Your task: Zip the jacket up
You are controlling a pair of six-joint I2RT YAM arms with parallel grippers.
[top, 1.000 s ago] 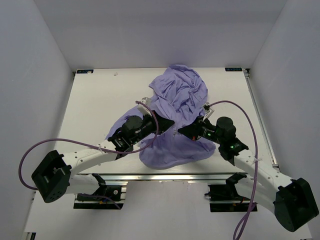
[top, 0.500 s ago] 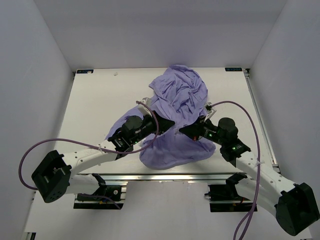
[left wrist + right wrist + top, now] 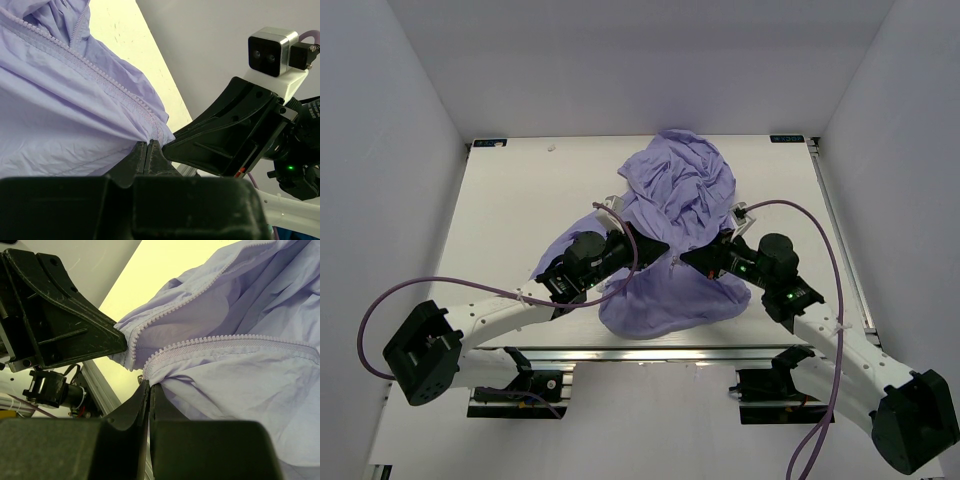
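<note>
The lavender jacket (image 3: 675, 205) lies bunched on the middle of the table, its front open. My left gripper (image 3: 663, 245) is shut on one zipper edge near its bottom end; the left wrist view shows the jacket (image 3: 60, 100) with its line of zipper teeth running into the closed left gripper (image 3: 148, 144). My right gripper (image 3: 686, 260) is shut on the other zipper edge, just right of the left one. In the right wrist view the jacket (image 3: 250, 355) hangs from the closed right gripper (image 3: 150, 385), a small metal zipper part beside the tip. The two gripper tips almost touch.
The white table (image 3: 510, 210) has walls at the left, right and back. Its metal front rail (image 3: 650, 352) runs along the near edge. The purple cables (image 3: 440, 290) loop from both arms. A jacket fold hangs near the front edge (image 3: 660, 315).
My right gripper has hardly moved, nor has its zipper edge. The left arm has hardly moved. Both grips are unchanged.
</note>
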